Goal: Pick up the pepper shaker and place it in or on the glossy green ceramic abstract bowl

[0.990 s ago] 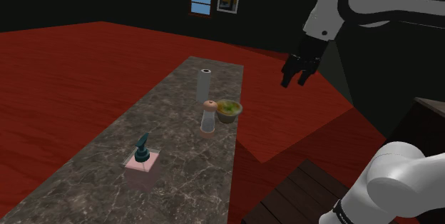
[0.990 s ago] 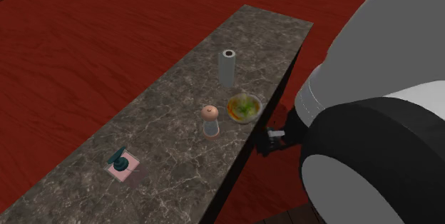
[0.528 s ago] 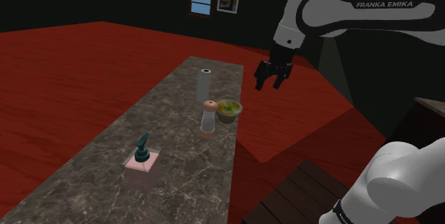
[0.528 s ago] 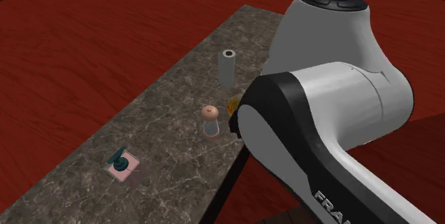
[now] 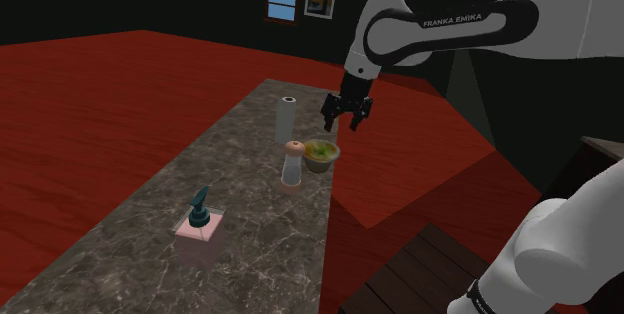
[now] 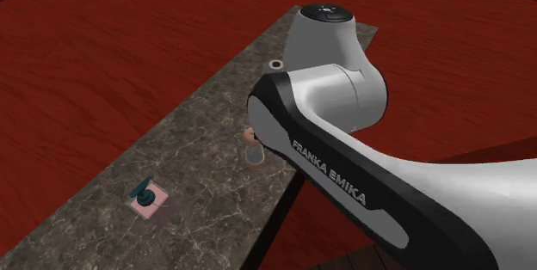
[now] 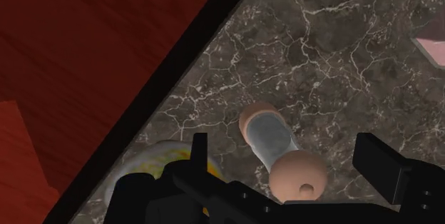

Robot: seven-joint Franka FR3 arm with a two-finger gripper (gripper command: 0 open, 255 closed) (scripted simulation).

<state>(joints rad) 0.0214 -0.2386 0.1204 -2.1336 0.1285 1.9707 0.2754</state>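
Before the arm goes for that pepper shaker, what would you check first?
1. End effector open and holding nothing: ok.
2. Pepper shaker upright on the counter: ok.
3. Shaker roughly between the fingers in the wrist view: ok.
4. End effector down at shaker height: not ok, it hangs above the counter.
5. Bowl upright beside the shaker, its top uncovered: ok.
6. Grey cylinder standing apart from the shaker: ok.
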